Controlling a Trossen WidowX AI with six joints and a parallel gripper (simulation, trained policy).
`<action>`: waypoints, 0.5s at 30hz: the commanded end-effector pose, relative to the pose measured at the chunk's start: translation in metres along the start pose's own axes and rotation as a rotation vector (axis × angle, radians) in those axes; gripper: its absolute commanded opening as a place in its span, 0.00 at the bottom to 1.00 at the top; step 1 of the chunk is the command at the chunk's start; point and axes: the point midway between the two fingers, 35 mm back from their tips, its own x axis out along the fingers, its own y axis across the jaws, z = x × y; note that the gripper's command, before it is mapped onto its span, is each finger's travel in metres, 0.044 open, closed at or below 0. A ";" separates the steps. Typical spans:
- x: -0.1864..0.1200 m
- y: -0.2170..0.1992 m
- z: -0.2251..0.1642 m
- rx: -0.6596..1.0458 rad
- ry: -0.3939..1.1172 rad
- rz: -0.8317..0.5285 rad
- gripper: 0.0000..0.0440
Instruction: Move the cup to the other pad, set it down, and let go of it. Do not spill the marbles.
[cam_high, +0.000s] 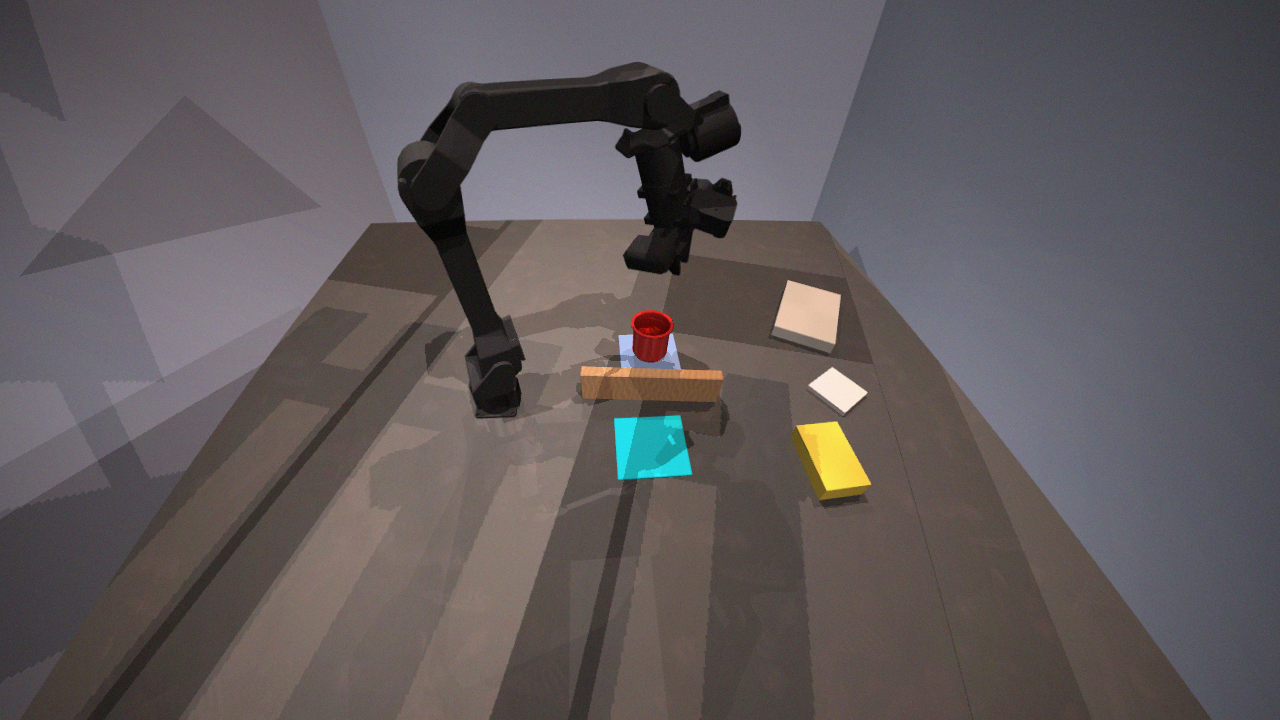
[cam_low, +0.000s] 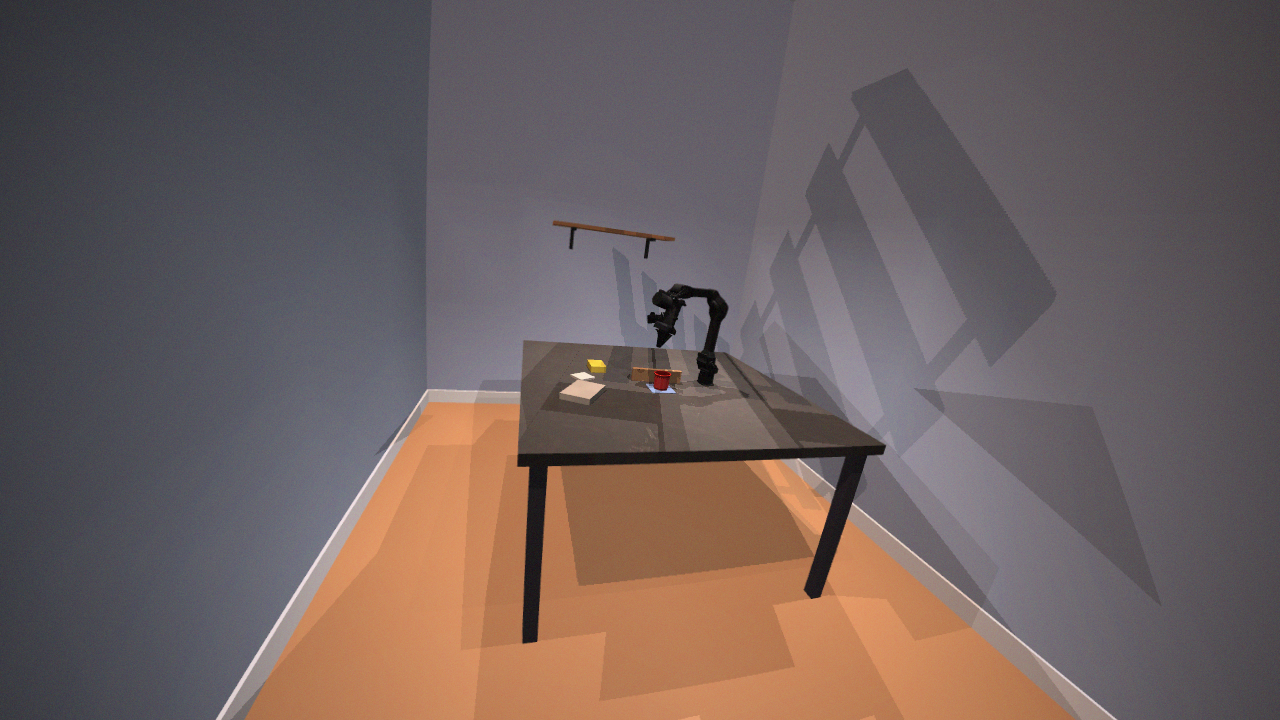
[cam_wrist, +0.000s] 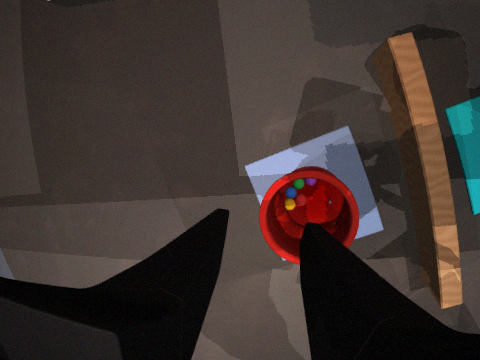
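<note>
A red cup (cam_high: 651, 342) (cam_low: 661, 380) (cam_wrist: 265, 215) stands upright on the pale blue pad (cam_high: 625, 349) (cam_wrist: 335, 142). Several small coloured marbles (cam_wrist: 298, 193) lie inside it in the wrist view. The cyan pad (cam_high: 651, 447) (cam_wrist: 464, 125) lies on the other side of the wooden bar and bears nothing. My gripper (cam_high: 673, 268) (cam_low: 660, 344) (cam_wrist: 265, 227) is above the cup, with its fingers parted and nothing between them. In the wrist view the right fingertip overlaps the cup's near part, while the left one is seen beyond its left side.
A wooden bar (cam_high: 650, 385) (cam_low: 640, 374) (cam_wrist: 428, 135) stands between the two pads. A large beige block (cam_high: 807, 313) (cam_low: 582, 391), a small white block (cam_high: 837, 390) (cam_low: 582, 376) and a yellow block (cam_high: 832, 458) (cam_low: 597, 365) lie to the right in the top view.
</note>
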 end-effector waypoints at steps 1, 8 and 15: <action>0.010 -0.008 -0.005 0.017 0.046 -0.075 0.32; 0.021 -0.021 -0.013 0.032 0.107 -0.173 0.34; 0.033 -0.032 -0.020 0.051 0.155 -0.263 0.36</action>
